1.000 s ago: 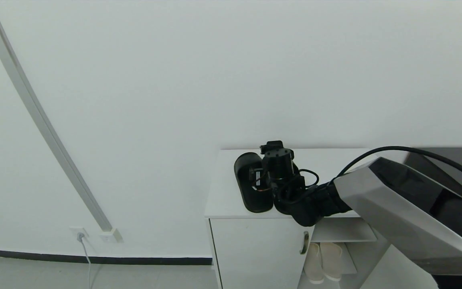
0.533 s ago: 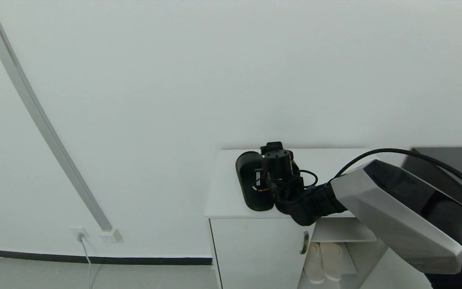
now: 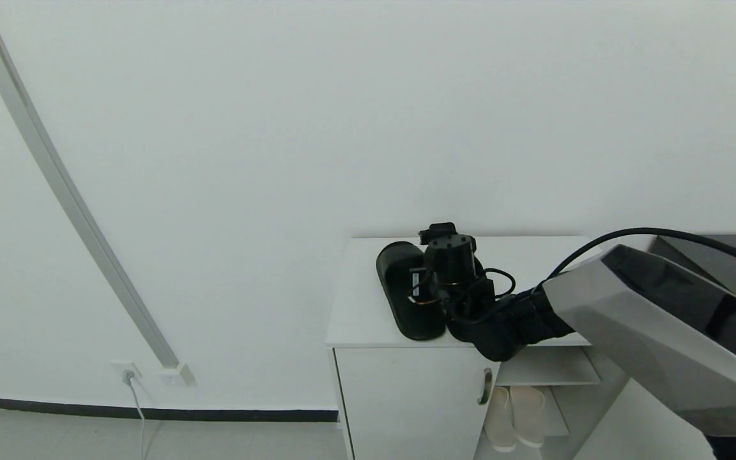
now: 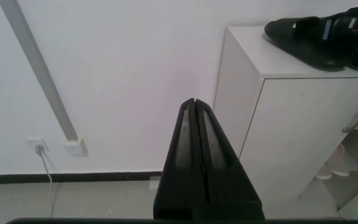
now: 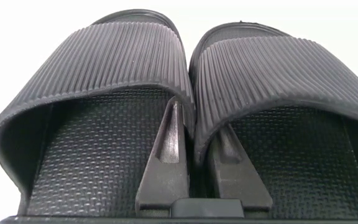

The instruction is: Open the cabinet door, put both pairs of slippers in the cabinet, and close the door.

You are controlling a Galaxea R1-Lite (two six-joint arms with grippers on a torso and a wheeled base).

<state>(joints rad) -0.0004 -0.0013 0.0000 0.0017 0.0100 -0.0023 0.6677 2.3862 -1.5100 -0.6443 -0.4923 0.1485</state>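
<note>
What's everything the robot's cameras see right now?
Cabinet: one, white, against the wall, right side open.
Black slippers: one pair, black, on the cabinet top.
Pale slippers: one pair, cream, on a shelf inside the cabinet.
Handle: one, grey, on the shut door.
Wall socket: one, white, low on the wall.
Wall strip: one, grey, slanting up the wall.
Left gripper: one, black, shut, pointed toward the wall.
Right gripper: one, black, clamped on the black slippers' inner straps.
</note>
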